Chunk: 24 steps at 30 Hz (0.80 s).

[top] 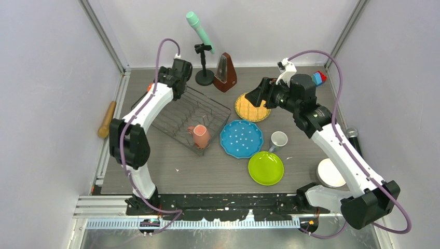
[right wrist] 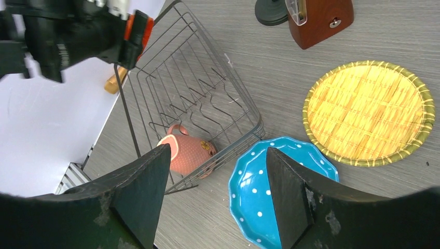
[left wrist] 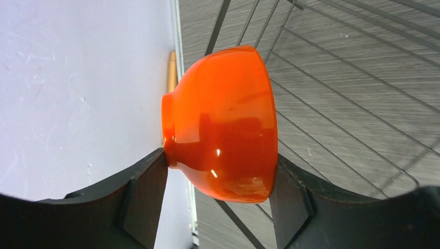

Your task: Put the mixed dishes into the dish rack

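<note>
My left gripper [left wrist: 220,192] is shut on the orange bowl [left wrist: 223,124], held on its side over the far left corner of the dish rack [top: 192,111]; in the top view only a sliver of the bowl [top: 151,87] shows beside the gripper [top: 156,84]. The pinkish-tan mug [top: 200,136] lies in the rack's near corner. My right gripper [top: 257,96] is open and empty above the yellow woven plate [top: 252,107]. The blue dotted plate [top: 241,138], lime-green plate [top: 265,168], grey mug [top: 278,140] and white bowl [top: 330,173] sit on the table.
The brown metronome [top: 226,72] and the black microphone stand [top: 204,62] stand behind the rack. A wooden rolling pin [top: 107,119] lies off the table's left edge. A red and blue block [top: 319,78] sits at the far right.
</note>
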Motion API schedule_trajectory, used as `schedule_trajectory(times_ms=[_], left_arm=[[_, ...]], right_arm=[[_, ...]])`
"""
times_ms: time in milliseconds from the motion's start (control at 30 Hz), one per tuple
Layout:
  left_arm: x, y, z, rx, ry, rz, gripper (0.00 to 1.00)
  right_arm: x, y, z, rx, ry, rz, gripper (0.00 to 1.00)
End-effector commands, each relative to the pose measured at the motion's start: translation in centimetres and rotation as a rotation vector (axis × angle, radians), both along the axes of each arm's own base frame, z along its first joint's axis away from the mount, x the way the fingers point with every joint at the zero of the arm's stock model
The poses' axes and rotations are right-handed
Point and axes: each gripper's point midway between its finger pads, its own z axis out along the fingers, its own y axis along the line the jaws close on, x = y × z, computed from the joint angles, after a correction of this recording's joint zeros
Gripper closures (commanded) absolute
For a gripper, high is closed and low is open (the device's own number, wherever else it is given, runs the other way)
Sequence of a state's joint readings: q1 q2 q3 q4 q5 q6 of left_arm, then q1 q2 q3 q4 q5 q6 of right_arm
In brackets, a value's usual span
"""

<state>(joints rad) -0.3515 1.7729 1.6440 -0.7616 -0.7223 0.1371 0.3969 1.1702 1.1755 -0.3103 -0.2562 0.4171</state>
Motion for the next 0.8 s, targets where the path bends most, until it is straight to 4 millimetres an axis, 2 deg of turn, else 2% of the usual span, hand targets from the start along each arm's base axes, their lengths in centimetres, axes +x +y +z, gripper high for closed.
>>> schedule_trajectory(times_ms=[0, 133, 400, 600, 767], left_arm=[[2.6, 0.8, 2.7, 0.144, -0.082, 0.021, 1.0], [4.4, -0.6, 0.6, 0.168, -0.053, -0.064, 1.0], [6.8, -1.8, -3.8, 0.261, -0.029, -0.227, 1.0], [6.9, -1.6, -7.4, 0.341, 0.036, -0.293, 1.0], [7.2, -1.1, -9.2, 0.368, 0.049, -0.297, 1.0]], right_arm=[[-1.0, -0.5, 2.9, 0.03, -0.08, -0.003, 0.27], [-1.3, -0.9, 2.6, 0.029, -0.076, -0.013, 0.27], [-1.6, -0.9, 2.9, 0.037, -0.069, -0.016, 0.27], [-1.6, -1.0, 3.3, 0.042, -0.069, -0.021, 0.27], [-1.6, -0.8, 3.4, 0.046, -0.066, -0.017, 0.27]])
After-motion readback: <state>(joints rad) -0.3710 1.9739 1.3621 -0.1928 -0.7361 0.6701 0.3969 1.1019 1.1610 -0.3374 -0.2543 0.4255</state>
